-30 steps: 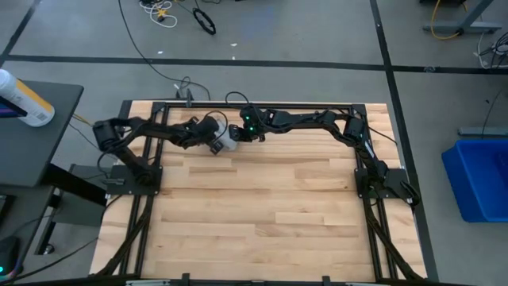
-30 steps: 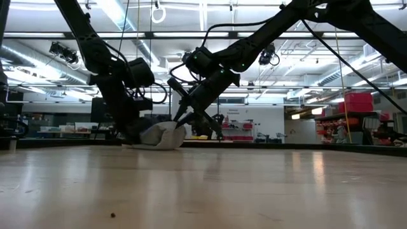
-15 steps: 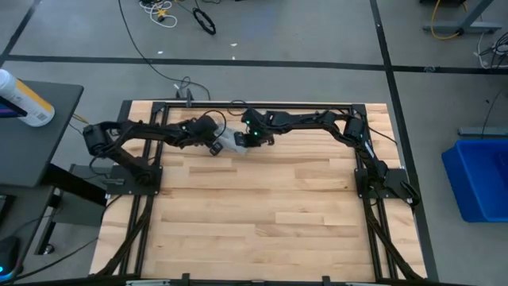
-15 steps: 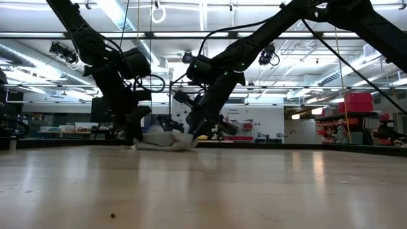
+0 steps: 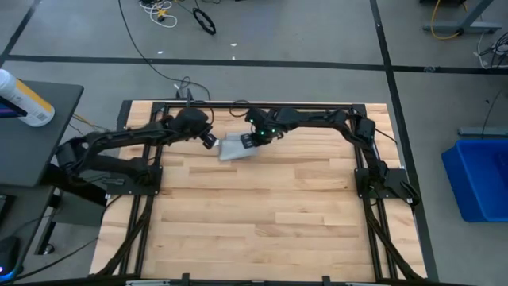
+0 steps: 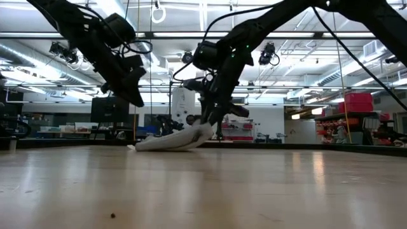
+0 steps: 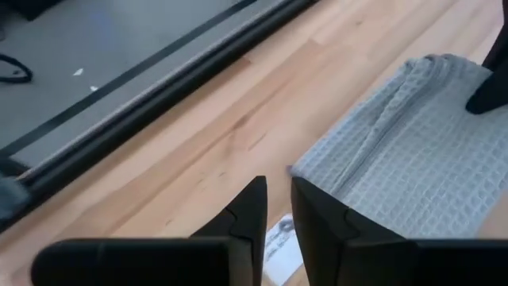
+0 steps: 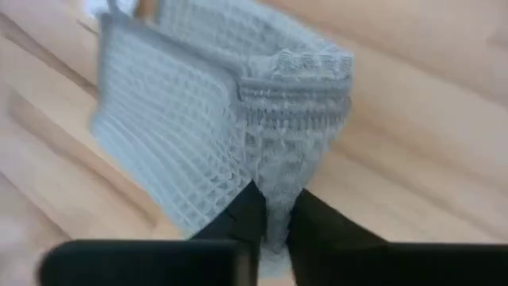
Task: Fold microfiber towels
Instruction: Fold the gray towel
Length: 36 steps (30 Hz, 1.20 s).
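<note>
**Op:** Towel [image 5: 235, 148] sits near the far edge of the table [image 5: 270, 214], about mid-width, folded small. Right gripper [image 5: 255, 140] pinches one raised edge; in its wrist view the cloth bunches between the two dark fingers [image 8: 248, 213], so it's holding fabric on a narrow gap. Left gripper [image 5: 208, 140] is up off the cloth and just beside it. Its jaws stand only a slit apart, with nothing between them.

**Obs:** Risk from here?

**Op:** My main worry is the single pinch. The low view shows that end of the towel [image 6: 175, 140] lifted while the rest trails on the wood. If I drag or lift further, I judge the layers will slide apart and the fold will open. The pinch looks thin too, close to the edge, so the cloth could slip out mid-move and land crooked. It's also close to the black frame rail [image 5: 262, 104]; a push that way could bunch it there.

**Obs:** And against a second ago?

**Op:** Back then both grippers were down on the cloth, crowded together, with the towel a rounded lump between them. Now the left one has let go and risen clear, that arm drawn back toward its own side. The towel has shifted a little toward the right arm and lies flatter and longer.
</note>
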### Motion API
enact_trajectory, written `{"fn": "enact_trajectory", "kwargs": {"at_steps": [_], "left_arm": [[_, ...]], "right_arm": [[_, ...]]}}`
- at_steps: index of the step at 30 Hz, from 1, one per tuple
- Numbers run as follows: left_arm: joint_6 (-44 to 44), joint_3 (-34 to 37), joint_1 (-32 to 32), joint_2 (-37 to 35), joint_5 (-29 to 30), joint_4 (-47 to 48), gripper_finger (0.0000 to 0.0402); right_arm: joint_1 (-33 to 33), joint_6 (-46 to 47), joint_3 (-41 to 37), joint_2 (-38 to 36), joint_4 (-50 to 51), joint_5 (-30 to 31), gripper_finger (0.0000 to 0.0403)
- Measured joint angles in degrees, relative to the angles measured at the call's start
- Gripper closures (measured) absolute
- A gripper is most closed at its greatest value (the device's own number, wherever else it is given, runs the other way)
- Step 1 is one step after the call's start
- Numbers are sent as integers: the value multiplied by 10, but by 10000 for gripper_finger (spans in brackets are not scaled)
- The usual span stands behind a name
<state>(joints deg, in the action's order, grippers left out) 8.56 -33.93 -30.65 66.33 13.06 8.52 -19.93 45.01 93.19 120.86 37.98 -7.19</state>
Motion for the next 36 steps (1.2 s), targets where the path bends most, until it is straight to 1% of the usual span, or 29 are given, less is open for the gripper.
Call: {"fn": "enact_trajectory", "kwargs": {"at_steps": [3,7,9,11,15,19,21,24,26,27,29,31,33,36], "left_arm": [[1,0,0,-23,2,30,341],[9,0,0,-36,-16,63,343],[17,0,0,-36,-28,71,343],[21,0,0,-36,-36,70,343],[31,0,3,-36,-44,71,343],[33,0,4,-36,-44,75,343],[34,0,4,-36,-44,77,343],[44,0,4,-36,-42,75,343],[44,0,4,-36,-42,75,343],[44,0,4,-36,-42,75,343],[44,0,4,-36,-50,75,343],[44,0,4,-36,-55,76,343],[40,0,4,-36,-58,80,343],[27,0,4,-36,-59,87,343]], "right_arm": [[-10,0,0,-13,-14,-10,310],[-23,-7,0,-21,-17,-46,241],[-26,-4,0,-21,-6,-49,215],[-26,3,0,-24,-7,-37,199],[-27,8,-1,-34,-5,-33,190],[-21,6,0,-66,-6,-31,208],[-12,11,0,-75,-10,-46,218],[7,16,0,-78,-24,-94,225],[27,10,0,-77,-14,-101,223],[41,4,0,-73,-13,-96,219],[67,-5,0,-68,8,-67,208],[92,-30,-1,-68,32,-18,195],[112,-65,0,-68,53,53,183],[126,-136,0,-65,100,134,173]]}}
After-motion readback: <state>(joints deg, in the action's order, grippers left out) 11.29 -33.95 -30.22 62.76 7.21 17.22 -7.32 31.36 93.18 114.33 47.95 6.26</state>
